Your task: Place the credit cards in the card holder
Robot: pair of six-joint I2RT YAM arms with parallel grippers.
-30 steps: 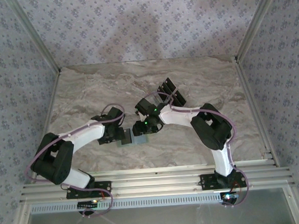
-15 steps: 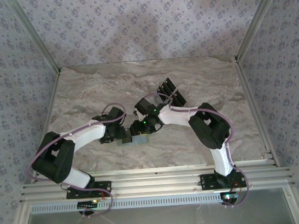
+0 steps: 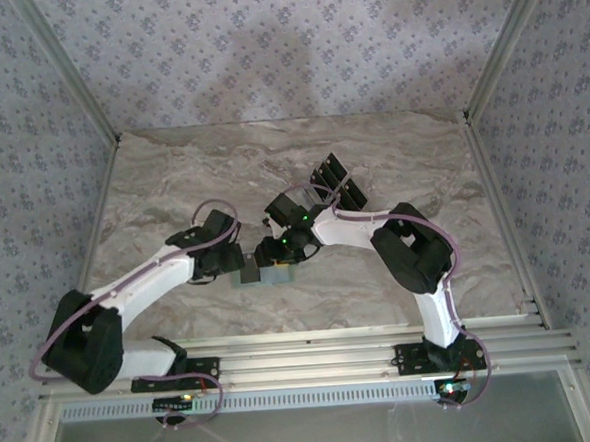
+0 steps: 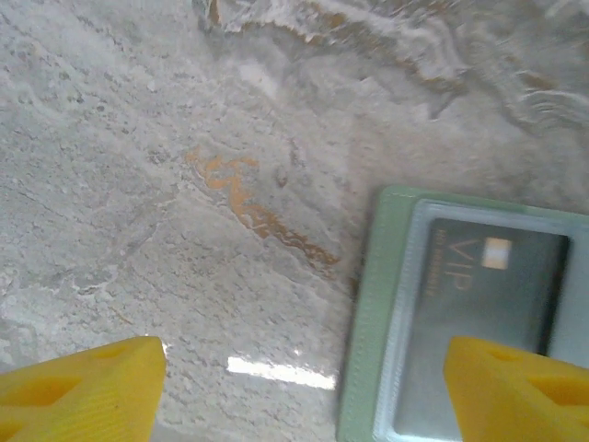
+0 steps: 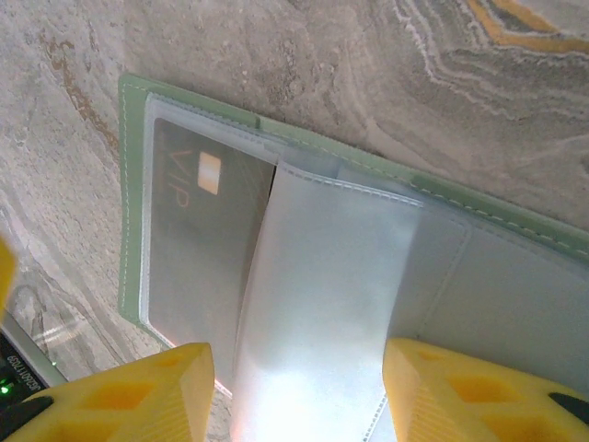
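Partly done, judging by the pockets: the card holder (image 3: pixel 261 275) is being shown lying open and flat on the marble table (image 3: pixel 172 178), near its middle, between the two arms' tips. One card marked VIP (image 5: pixel 198 239) is already being held behind the clear window. A pale sheet (image 5: pixel 322 276) (a second card or an inner flap, it cannot be told) is being flanked by the yellow fingers of the right gripper (image 5: pixel 299 387); whether it is being pinched cannot be told. The left gripper (image 4: pixel 299 387) is being shown with fingers wide apart, one over the holder's edge, gripping nothing. Dark fanned pieces (image 3: pixel 334 176) farther back are being taken for cards left to load.
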